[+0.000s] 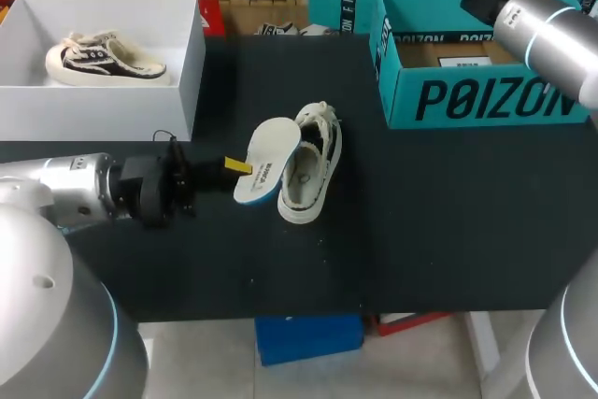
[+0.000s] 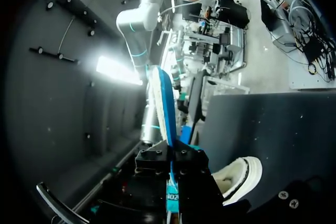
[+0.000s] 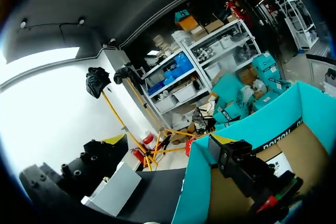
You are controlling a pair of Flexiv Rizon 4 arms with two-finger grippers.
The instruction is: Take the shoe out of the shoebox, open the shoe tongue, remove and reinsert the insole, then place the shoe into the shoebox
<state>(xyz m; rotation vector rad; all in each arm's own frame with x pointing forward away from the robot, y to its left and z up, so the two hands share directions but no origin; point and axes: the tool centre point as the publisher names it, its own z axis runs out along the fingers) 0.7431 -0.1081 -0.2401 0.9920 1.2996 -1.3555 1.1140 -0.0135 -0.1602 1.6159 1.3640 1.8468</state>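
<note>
Two shoes: one shoe (image 1: 313,170) on the bench (image 1: 448,221), another shoe (image 1: 105,61) boxed; one insole (image 1: 266,158); two shoeboxes: one white box (image 1: 93,114), one teal box (image 1: 486,100); two arms: left arm (image 1: 65,193), right arm (image 1: 551,35).

The left gripper (image 2: 171,165) pinches the insole (image 2: 163,103) by its end. The shoe (image 2: 239,177) lies just beside the gripper.

Your bench is a single table (image 1: 448,231) with a matte black top that spans the head view from side to side. Its near edge runs straight across in front of you. Light on it is soft and even, with only faint shadows. A few pale specks dot the top.
</note>
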